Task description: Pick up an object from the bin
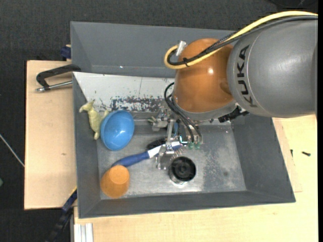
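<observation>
My gripper [173,139] reaches down below the arm's orange cover into the middle of the bin. Its lower end sits right at the white head of a blue-handled tool [132,160], which lies slanting toward the lower left. Just below and right of the gripper rests a black round ring-shaped thing [182,169]. The view does not show whether anything is held.
A blue egg-shaped bowl [117,130] lies at the left, with a yellow toy animal [93,117] beside it against the left wall. An orange cup [115,181] stands in the front left corner. The arm and its cover hang over the bin's back right.
</observation>
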Controlling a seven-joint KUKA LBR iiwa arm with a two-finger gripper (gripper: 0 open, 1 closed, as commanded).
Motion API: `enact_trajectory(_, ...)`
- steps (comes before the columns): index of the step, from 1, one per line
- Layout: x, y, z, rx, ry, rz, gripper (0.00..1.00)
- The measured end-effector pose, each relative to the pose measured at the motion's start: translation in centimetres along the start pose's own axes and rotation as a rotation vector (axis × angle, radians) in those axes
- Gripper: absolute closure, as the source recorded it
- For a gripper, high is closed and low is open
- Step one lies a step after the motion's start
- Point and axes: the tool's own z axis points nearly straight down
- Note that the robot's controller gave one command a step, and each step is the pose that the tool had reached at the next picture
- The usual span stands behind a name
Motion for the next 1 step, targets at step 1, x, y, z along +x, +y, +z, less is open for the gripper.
enact_trajectory(1,-0.36,-5.00,11.63,-0.003,-0.021,-0.018,0.00)
